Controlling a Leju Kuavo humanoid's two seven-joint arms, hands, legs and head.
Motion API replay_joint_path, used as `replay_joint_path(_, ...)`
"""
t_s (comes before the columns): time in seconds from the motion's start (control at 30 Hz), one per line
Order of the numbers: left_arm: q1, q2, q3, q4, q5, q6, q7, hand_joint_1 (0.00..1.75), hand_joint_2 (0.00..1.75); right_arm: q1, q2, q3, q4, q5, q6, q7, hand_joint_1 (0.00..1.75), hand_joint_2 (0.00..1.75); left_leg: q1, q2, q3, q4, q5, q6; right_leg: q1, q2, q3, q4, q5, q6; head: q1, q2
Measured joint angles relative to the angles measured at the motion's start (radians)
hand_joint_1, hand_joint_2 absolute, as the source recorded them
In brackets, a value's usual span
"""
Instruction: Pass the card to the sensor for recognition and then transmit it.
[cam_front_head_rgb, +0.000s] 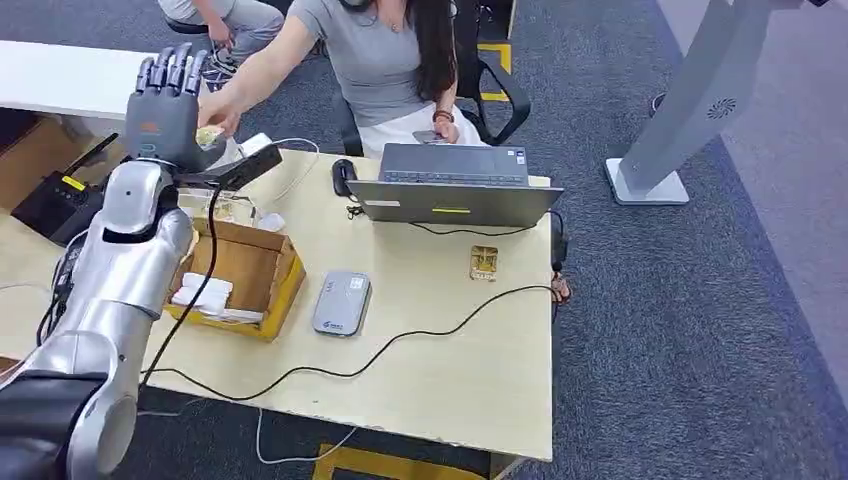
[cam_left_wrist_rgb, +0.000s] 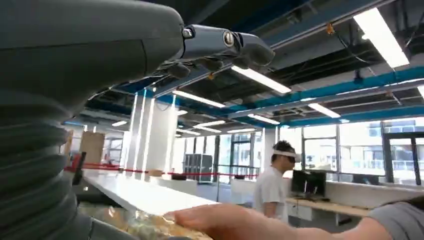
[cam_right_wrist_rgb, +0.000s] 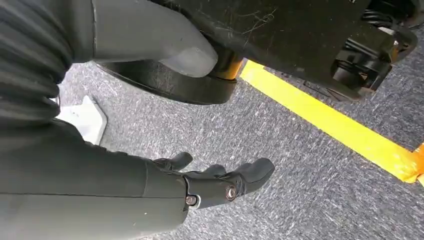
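The robot's left hand (cam_front_head_rgb: 165, 110) is raised at the far left corner of the worktop (cam_front_head_rgb: 440, 370), fingers (cam_front_head_rgb: 172, 72) upright and spread, with a pale yellowish card (cam_front_head_rgb: 209, 137) at its palm side. A seated person's hand (cam_front_head_rgb: 220, 112) reaches in and touches that card; whether the robot's fingers are grasping it or have let it go I cannot tell.

Just below the raised arm sits an open cardboard box (cam_front_head_rgb: 240, 272) with white items inside. Beside it lies a grey card reader (cam_front_head_rgb: 341, 302), and further right a small gold card (cam_front_head_rgb: 484, 262) lies flat, just in front of an open laptop (cam_front_head_rgb: 455, 190). A black cable (cam_front_head_rgb: 400, 338) trails across the worktop between them.

The left wrist view looks out past the fingers (cam_left_wrist_rgb: 220, 45) toward ceiling lights, with the person's hand (cam_left_wrist_rgb: 215, 220) over the card at the lower edge, and another person (cam_left_wrist_rgb: 272, 182) standing well back.

The right wrist view shows the right hand (cam_right_wrist_rgb: 215, 182) hanging over grey carpet near a yellow floor stripe (cam_right_wrist_rgb: 340, 130), fingers loosely apart and holding nothing.
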Motion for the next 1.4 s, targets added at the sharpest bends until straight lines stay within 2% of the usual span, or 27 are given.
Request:
replay_joint_path(0.17,-0.016,-0.004,-0.013,0.042,0.004,0.006,-0.001,0.00,1.75,0.001,0.000,0.000,0.000,0.001,-0.001,-0.007,0.00,1.75,0.000,0.000,0.000,0.000,0.000,0.000,0.000,0.000,0.000,0.000,0.000,0.000,0.000,0.000)
replay_joint_path(0.2,-0.016,-0.004,-0.013,0.045,0.008,0.010,-0.002,1.75,1.75,0.001,0.000,0.000,0.000,0.001,-0.001,-0.008,0.00,1.75,0.000,0.000,0.000,0.000,0.000,0.000,0.000,0.000,0.000,0.000,0.000,0.000,0.000,0.000)
replay_joint_path(0.47,-0.013,-0.004,-0.013,0.071,0.038,0.016,-0.039,1.75,1.75,0.001,0.000,0.000,0.000,0.001,-0.001,-0.006,0.00,1.75,0.000,0.000,0.000,0.000,0.000,0.000,0.000,0.000,0.000,0.000,0.000,0.000,0.000,0.000)
replay_joint_path(1.17,0.004,-0.015,-0.013,0.076,0.075,0.019,-0.059,1.75,1.75,0.001,0.000,0.000,0.000,0.001,-0.001,-0.006,0.00,1.75,0.000,0.000,0.000,0.000,0.000,0.000,0.000,0.000,0.000,0.000,0.000,0.000,0.000,0.000)
replay_joint_path(1.4,0.122,-0.033,-0.013,0.016,0.130,0.032,-0.098,1.75,1.75,0.001,0.000,-0.001,0.000,-0.005,-0.002,-0.006,0.00,1.75,-0.001,0.000,-0.001,0.000,0.000,0.000,0.000,0.000,0.000,0.000,0.000,0.000,0.000,0.000)
